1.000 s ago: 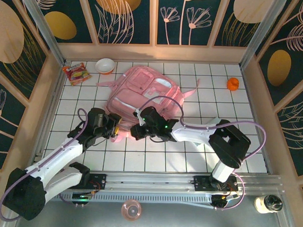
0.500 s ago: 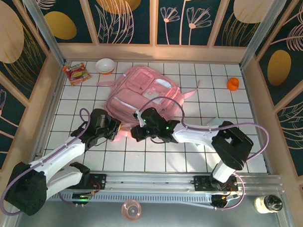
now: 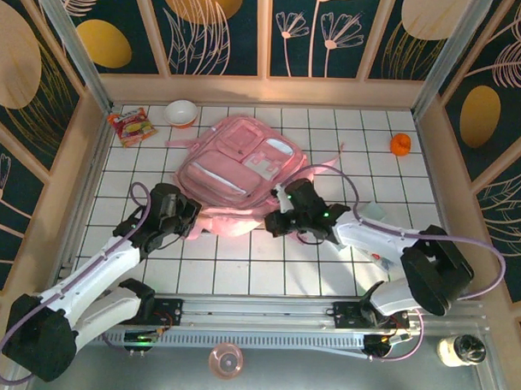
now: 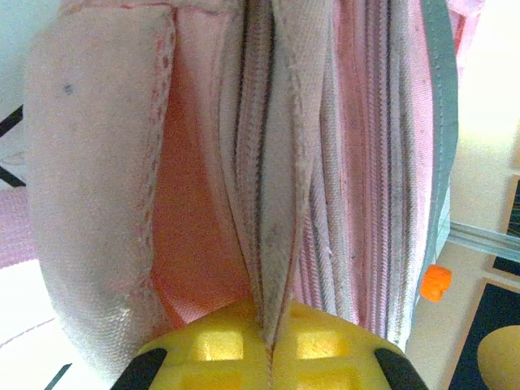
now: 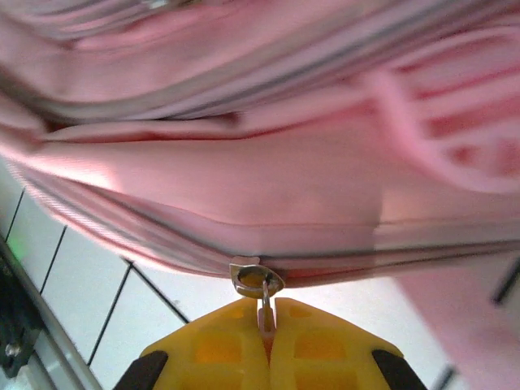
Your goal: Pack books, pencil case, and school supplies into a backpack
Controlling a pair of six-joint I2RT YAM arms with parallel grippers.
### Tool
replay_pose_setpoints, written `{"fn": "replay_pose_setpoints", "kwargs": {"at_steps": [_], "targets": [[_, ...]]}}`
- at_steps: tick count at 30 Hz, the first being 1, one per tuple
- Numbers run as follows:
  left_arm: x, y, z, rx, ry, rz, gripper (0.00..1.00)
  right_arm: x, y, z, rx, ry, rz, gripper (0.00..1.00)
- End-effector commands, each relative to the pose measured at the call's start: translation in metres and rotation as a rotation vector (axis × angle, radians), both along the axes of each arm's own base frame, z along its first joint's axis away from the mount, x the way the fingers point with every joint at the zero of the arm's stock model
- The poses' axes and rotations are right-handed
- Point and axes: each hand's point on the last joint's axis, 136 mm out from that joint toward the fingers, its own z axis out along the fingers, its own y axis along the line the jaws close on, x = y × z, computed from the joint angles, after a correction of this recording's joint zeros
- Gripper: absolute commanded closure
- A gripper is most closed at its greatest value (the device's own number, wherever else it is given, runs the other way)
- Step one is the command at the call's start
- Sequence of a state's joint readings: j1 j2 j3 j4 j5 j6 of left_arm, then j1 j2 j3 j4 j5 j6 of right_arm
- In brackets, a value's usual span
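Note:
The pink backpack [image 3: 238, 164] lies flat mid-table with its front pockets up. My left gripper [image 3: 194, 220] is at its near left corner, shut on a folded edge of the backpack's fabric [image 4: 272, 268] between the yellow fingers [image 4: 203, 349]. My right gripper [image 3: 274, 225] is at the near right edge, shut on the metal zipper pull [image 5: 258, 281] of the backpack [image 5: 260, 179]. A pale mint pouch [image 3: 370, 211], probably the pencil case, peeks out from under the right arm. The books and the school supplies are out of view.
A red-and-yellow snack packet [image 3: 130, 125] and a small bowl [image 3: 180, 113] sit at the back left. A small orange thing [image 3: 401, 144] rests at the back right, also seen as the orange thing [image 4: 435, 282]. Wooden walls enclose the tiled table [image 3: 241, 271].
My left gripper has closed on the backpack's edge. My right gripper has moved right along the near edge with the zipper pull, and the backpack has turned and shifted.

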State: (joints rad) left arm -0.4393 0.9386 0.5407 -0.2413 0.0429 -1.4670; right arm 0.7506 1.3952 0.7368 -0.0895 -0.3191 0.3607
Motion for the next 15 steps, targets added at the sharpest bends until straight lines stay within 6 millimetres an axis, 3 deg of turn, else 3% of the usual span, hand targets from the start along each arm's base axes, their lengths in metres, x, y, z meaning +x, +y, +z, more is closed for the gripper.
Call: {"fn": "replay_pose_setpoints", "kwargs": {"at_steps": [1, 10, 15], "targets": [[0.012, 0.02, 0.019, 0.078, -0.062, 0.065, 1.0, 0.012, -0.039, -0.007, -0.051, 0.003, -0.061, 1.0], [0.008, 0.015, 0.03, 0.044, -0.072, 0.031, 1.0, 0.082, -0.122, -0.011, 0.005, -0.026, -0.356, 1.0], [0.004, 0.013, 0.033, 0.023, -0.078, 0.021, 1.0, 0.095, -0.137, -0.019, 0.008, -0.016, -0.389, 1.0]]}}
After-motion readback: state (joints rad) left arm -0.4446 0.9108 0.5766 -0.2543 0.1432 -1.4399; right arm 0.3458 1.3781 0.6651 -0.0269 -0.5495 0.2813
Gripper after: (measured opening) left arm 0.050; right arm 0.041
